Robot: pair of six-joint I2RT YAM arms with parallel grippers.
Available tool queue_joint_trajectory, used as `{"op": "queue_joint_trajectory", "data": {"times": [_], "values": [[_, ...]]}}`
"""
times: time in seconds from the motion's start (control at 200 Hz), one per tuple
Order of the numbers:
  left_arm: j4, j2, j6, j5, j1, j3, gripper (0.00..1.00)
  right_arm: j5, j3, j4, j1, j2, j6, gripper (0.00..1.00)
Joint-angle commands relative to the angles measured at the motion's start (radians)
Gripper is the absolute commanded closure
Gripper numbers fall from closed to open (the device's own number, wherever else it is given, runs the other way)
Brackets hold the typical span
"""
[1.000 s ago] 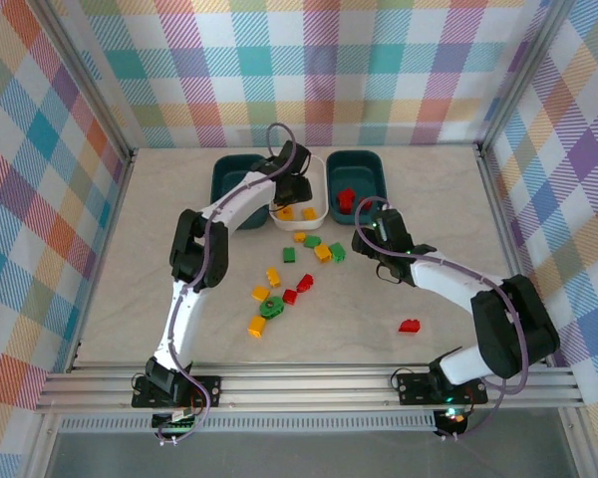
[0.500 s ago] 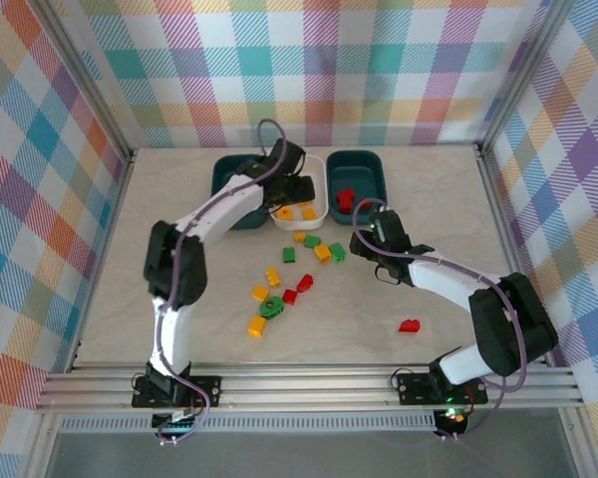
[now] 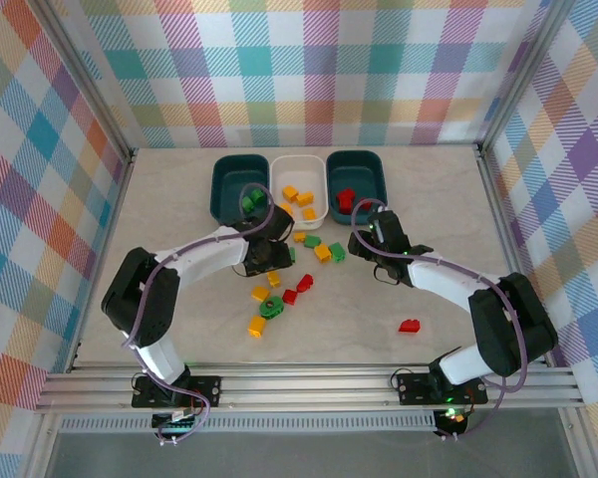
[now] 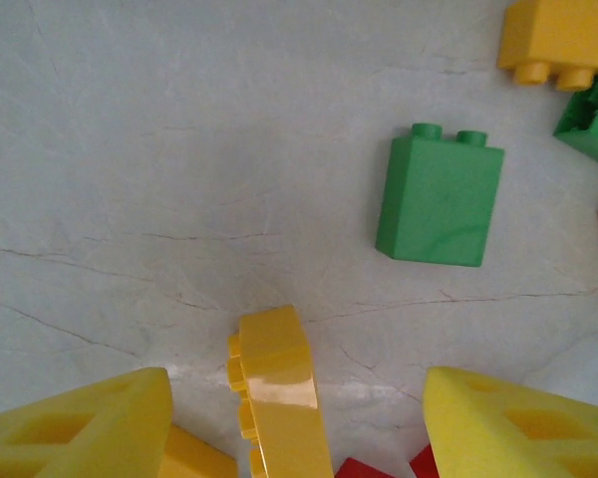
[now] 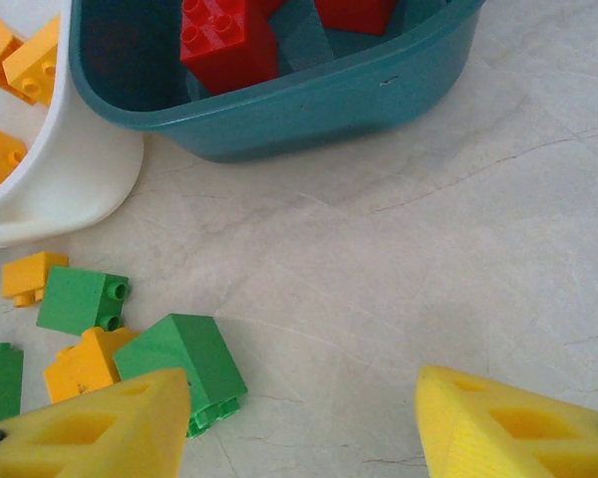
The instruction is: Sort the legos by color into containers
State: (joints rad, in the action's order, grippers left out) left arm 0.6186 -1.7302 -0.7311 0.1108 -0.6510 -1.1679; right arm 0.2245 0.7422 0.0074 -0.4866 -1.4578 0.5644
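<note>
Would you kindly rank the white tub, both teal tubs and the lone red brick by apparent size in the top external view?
1. white tub, only marginally largest.
2. left teal tub and right teal tub: alike, so unranked.
3. lone red brick, by far the smallest.

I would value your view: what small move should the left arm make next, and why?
Probably lower the left end effector and close on the yellow brick. Its jaws stand open on either side of that brick, and it likely belongs in the white tub, where other yellow pieces lie.
</note>
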Motion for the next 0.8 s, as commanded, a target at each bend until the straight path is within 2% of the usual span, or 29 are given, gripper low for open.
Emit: {"op": "queue_joint_trajectory", "data": {"times": [0.0, 0.32, 0.53, 0.665, 0.795], "values": [[-0.010, -0.042, -0.024, 0.025, -0.028, -0.006, 0.36, 0.010, 0.003, 0.015, -0.007, 0.019, -0.003, 0.39], [-0.014, -0.116, -0.032, 0.109, -0.049, -0.021, 0.59, 0.016, -0.006, 0.013, -0.010, 0.041, -0.006, 0.39], [-0.011, -0.110, 0.010, 0.123, -0.048, -0.070, 0.83, 0.042, -0.010, 0.013, -0.014, 0.044, -0.008, 0.39], [0.042, -0.080, 0.114, 0.202, -0.048, -0.224, 0.86, 0.054, -0.016, 0.020, -0.014, 0.051, -0.004, 0.40], [0.059, -0.131, 0.231, 0.320, -0.040, -0.415, 0.87, 0.055, -0.015, 0.027, -0.014, 0.036, 0.001, 0.40]]}}
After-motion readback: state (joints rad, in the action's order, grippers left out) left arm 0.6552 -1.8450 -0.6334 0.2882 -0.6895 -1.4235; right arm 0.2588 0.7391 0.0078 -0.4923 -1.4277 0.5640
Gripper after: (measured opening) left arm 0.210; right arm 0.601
